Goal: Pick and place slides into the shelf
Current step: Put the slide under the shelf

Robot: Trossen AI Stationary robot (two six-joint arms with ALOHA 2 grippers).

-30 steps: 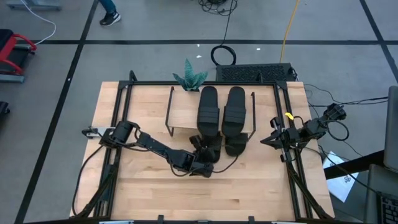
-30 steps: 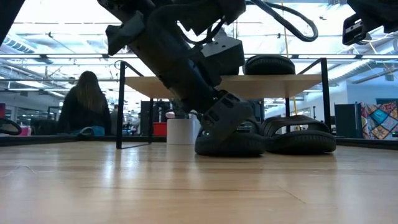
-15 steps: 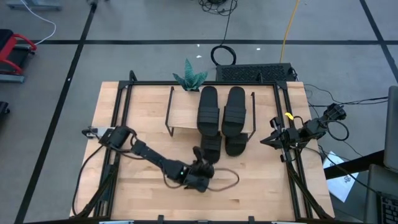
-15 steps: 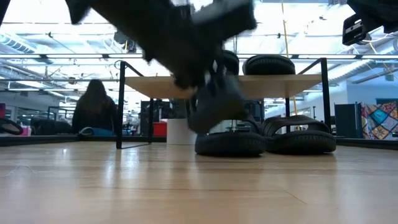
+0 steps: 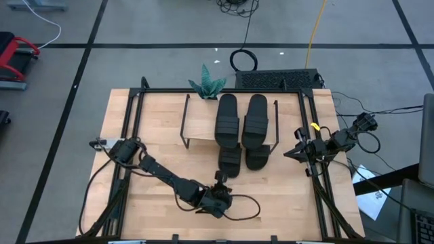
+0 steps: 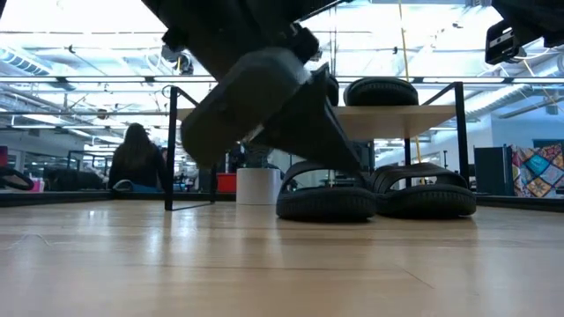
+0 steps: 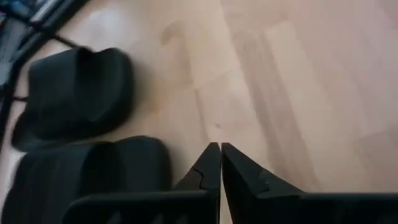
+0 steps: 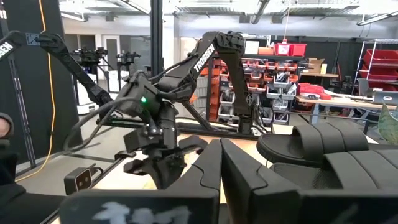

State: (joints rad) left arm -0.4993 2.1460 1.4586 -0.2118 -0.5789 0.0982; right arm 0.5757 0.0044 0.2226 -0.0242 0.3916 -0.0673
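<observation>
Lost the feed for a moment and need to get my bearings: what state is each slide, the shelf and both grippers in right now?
Top slides: two, lying side by side on the shelf's board.
Lower slides: two, flat on the table under the shelf, toes poking out.
Shelf: upright, its left half bare.
Left gripper: fingers shut, empty, over bare table.
Right gripper: fingers shut, empty, parked at the table's right edge.

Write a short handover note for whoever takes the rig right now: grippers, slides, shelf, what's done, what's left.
Left gripper: shut, empty, over the front of the table.
Right gripper: shut, empty, parked at the table's right edge.
Shelf: two slides lie on its top board; two more sit on the table under its front edge.
Done: all four look placed.
Left: check the lower pair, park the left arm.
</observation>
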